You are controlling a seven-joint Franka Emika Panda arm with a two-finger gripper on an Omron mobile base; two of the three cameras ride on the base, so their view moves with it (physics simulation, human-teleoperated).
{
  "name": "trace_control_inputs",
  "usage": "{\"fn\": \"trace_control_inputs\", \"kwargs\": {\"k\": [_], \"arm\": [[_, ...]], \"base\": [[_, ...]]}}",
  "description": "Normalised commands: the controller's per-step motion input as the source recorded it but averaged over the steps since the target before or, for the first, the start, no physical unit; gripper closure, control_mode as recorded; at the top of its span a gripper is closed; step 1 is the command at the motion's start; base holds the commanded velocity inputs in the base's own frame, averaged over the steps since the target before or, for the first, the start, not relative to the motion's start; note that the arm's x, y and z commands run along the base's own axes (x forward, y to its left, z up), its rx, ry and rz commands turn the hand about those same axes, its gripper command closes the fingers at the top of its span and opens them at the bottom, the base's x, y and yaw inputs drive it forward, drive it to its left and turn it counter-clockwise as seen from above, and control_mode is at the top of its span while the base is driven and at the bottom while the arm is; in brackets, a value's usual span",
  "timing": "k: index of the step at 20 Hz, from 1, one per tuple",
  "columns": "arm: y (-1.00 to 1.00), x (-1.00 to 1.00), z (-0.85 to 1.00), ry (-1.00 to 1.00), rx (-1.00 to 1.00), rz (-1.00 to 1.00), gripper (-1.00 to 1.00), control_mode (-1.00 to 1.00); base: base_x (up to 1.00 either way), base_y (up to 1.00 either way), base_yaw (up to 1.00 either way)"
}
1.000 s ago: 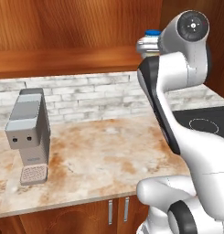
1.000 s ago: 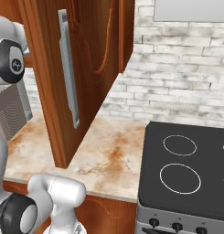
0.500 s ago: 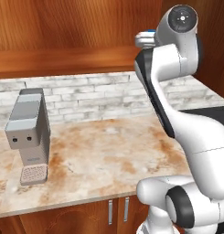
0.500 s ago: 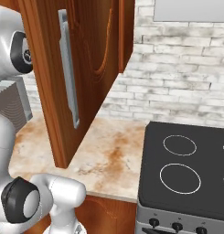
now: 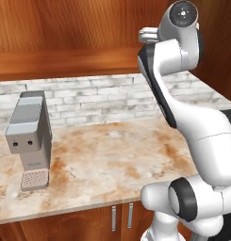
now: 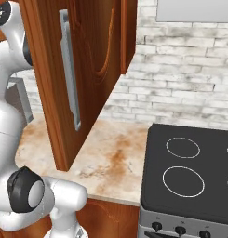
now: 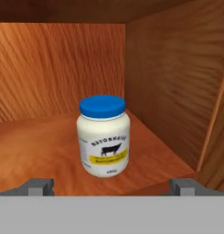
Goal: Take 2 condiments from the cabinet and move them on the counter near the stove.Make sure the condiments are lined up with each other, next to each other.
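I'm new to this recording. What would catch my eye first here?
A white jar with a blue lid stands upright on the wooden cabinet shelf, straight ahead of the open gripper. Below, a grey coffee machine sits on the blotchy counter, and a black stove lies to the right.

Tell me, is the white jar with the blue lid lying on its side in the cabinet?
No, the white jar with the blue lid stands upright on the reddish-brown wooden cabinet shelf.

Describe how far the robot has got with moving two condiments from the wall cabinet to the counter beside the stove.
Done: nothing. The beige marble-like counter beside the black glass cooktop holds no condiment. In hand: the open gripper faces the white jar with a blue lid, upright on the reddish-brown cabinet shelf, ungrasped. Left: both moves and lining up.
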Motion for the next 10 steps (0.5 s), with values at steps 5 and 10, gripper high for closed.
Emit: {"fn": "trace_control_inputs", "kwargs": {"k": [5, 10], "arm": [[-0.12, 0.33, 0.01, 0.00, 0.01, -0.02, -1.00, -1.00], [-0.13, 0.30, 0.05, 0.00, 0.00, -0.02, -1.00, -1.00]], "base": [[0.00, 0.00, 0.00], [0.00, 0.00, 0.00]]}}
